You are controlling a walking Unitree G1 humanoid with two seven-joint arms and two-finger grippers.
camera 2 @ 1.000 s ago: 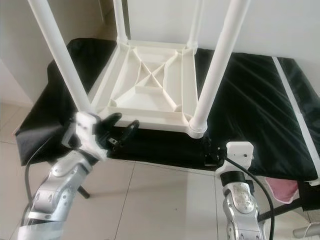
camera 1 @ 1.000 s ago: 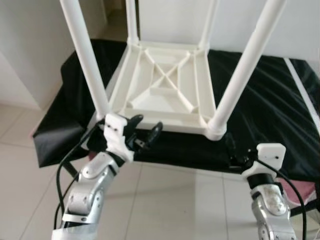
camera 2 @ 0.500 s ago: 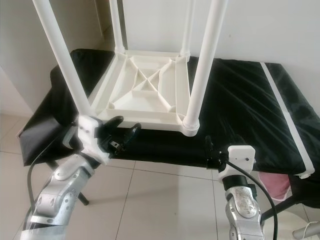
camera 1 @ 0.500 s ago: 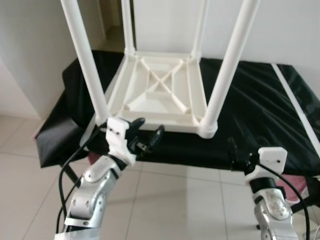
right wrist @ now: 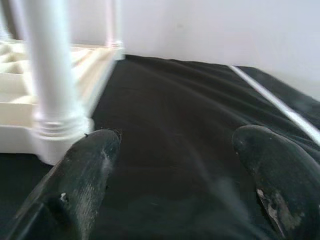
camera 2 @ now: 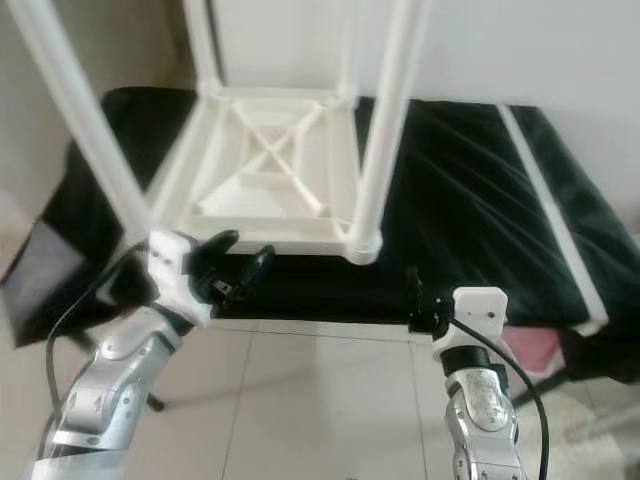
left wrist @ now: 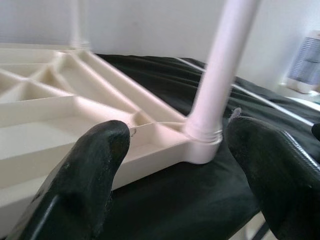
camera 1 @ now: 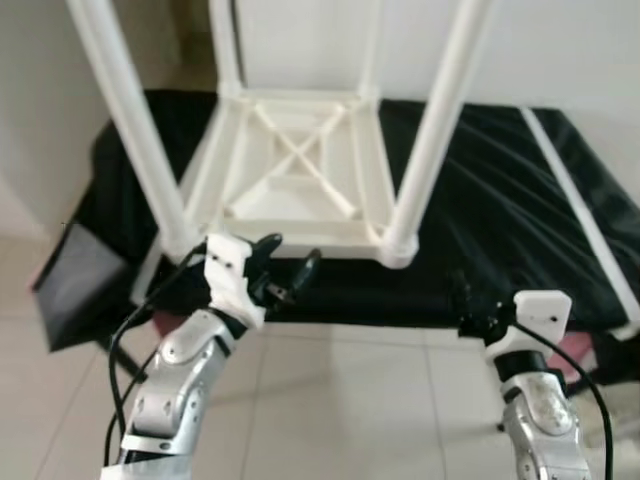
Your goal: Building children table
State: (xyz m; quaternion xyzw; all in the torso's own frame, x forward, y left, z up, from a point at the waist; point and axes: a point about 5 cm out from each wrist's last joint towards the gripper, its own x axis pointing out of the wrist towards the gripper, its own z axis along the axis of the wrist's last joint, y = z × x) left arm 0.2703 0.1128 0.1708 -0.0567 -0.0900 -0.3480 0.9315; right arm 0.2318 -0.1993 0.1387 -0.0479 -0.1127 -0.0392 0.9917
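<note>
A white plastic children's table (camera 1: 295, 185) lies upside down on a black-covered bench (camera 1: 500, 200), its legs pointing up. The near left leg (camera 1: 130, 130) and near right leg (camera 1: 435, 130) stand at the front corners. My left gripper (camera 1: 285, 268) is open, just in front of the table's near edge, holding nothing. In the left wrist view its fingertips (left wrist: 95, 165) frame the near right leg socket (left wrist: 202, 145). My right gripper (camera 1: 465, 305) is open at the bench's front edge, right of that leg; its fingers (right wrist: 87, 170) are apart over the black cover.
A white strip (camera 1: 580, 215) runs along the black cover on the right. A dark panel (camera 1: 70, 290) hangs at the bench's left end. Pale tiled floor (camera 1: 340, 400) lies below the bench. Something pink (camera 2: 530, 350) sits under the right side. A white wall stands behind.
The head camera has shifted, so the whole scene slid left and blurred. Both grippers keep the same open pose in front of the bench.
</note>
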